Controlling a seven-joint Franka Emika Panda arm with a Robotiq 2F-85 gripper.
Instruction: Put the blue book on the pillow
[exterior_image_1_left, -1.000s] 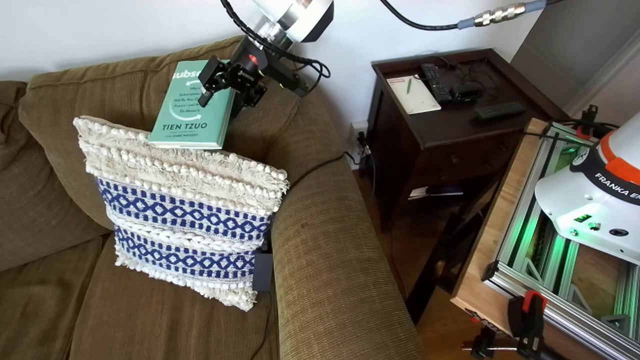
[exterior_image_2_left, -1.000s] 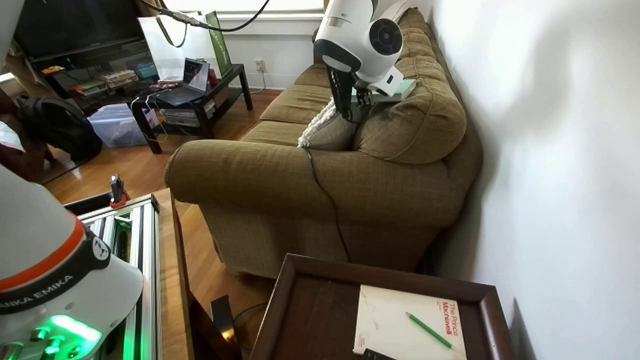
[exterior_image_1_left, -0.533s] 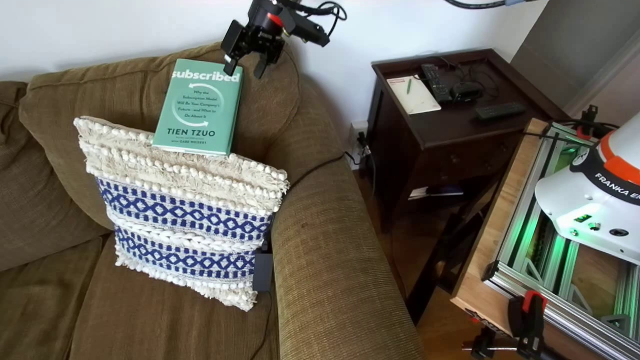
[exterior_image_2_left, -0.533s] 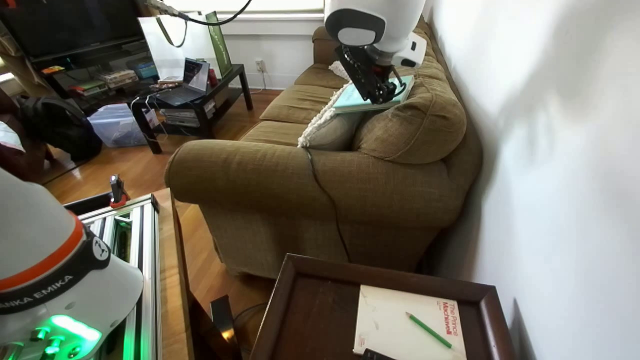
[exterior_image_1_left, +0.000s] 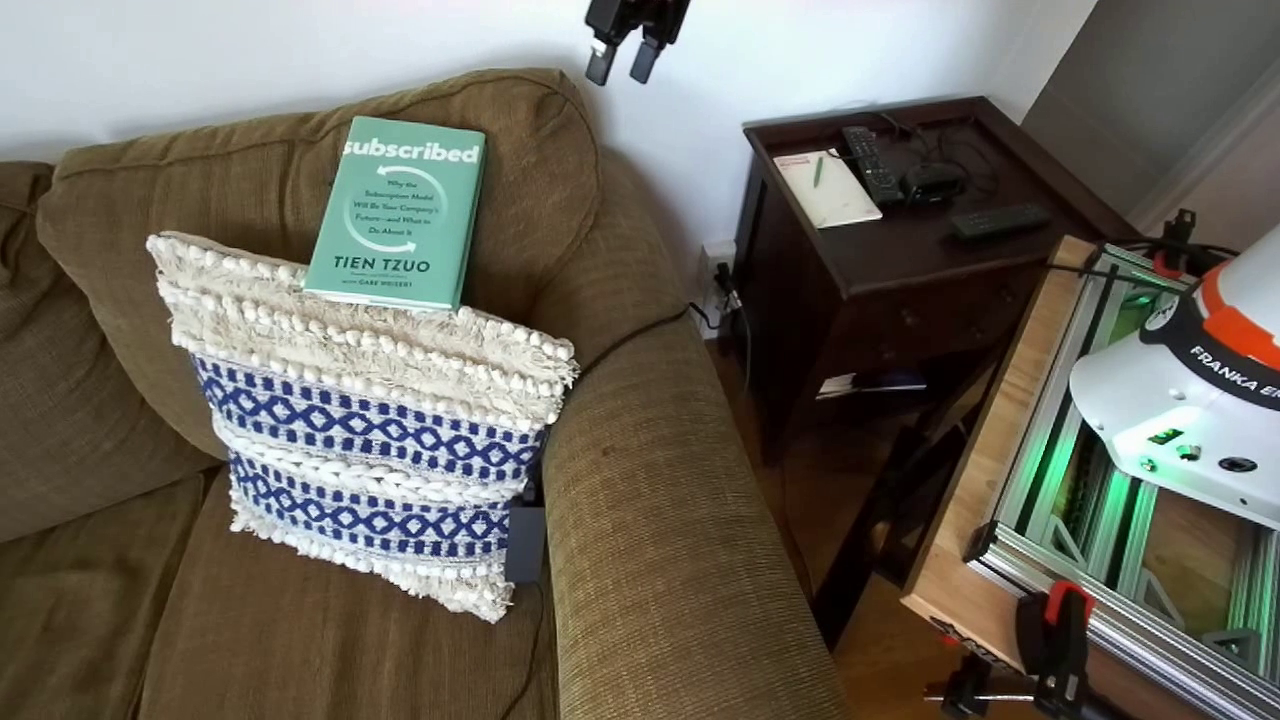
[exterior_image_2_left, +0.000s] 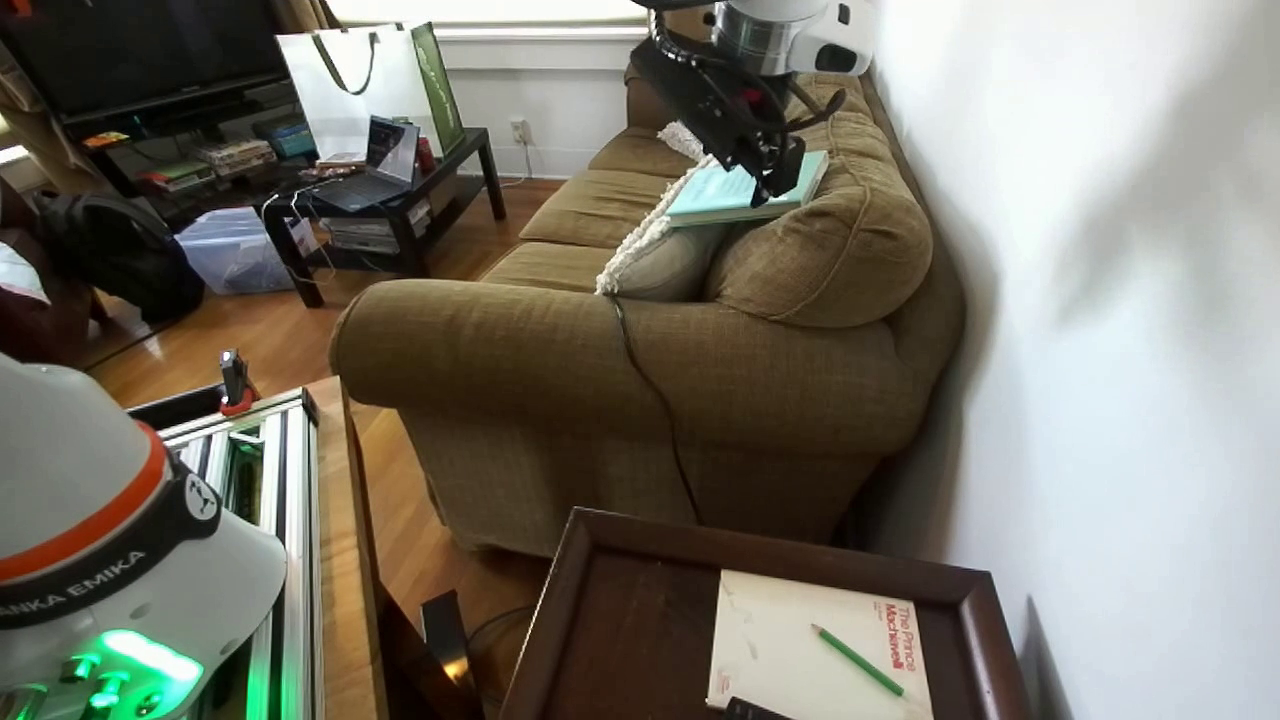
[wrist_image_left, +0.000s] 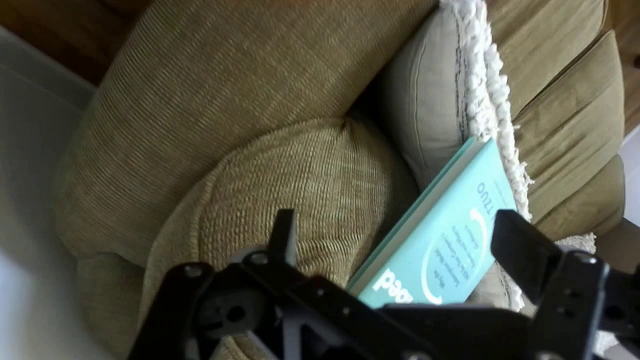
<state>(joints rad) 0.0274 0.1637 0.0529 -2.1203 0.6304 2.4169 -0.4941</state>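
Note:
The blue book (exterior_image_1_left: 395, 215), a teal-green paperback with white lettering, lies tilted, cover up. Its lower end rests on the top edge of the pillow (exterior_image_1_left: 370, 430), and its upper end lies against the sofa's back cushion. The cream and navy pillow leans against that cushion. The book (exterior_image_2_left: 740, 200) and the pillow (exterior_image_2_left: 655, 265) also show in an exterior view. My gripper (exterior_image_1_left: 622, 65) is open and empty, above and to the right of the book, apart from it. In the wrist view the book (wrist_image_left: 445, 240) shows beyond the spread fingers (wrist_image_left: 392, 222), with the pillow's side (wrist_image_left: 430, 100) behind it.
The brown sofa's armrest (exterior_image_1_left: 650, 480) stands right of the pillow, with a cable running over it. A dark side table (exterior_image_1_left: 900, 265) holds remotes, a pale book (exterior_image_2_left: 790, 640) and a green pencil. The white wall (exterior_image_2_left: 1080, 300) runs close behind the sofa.
A second ago my gripper was at the book's right edge. It has come off the book and moved up and to the right. The book has shifted slightly right and down, then stayed still.

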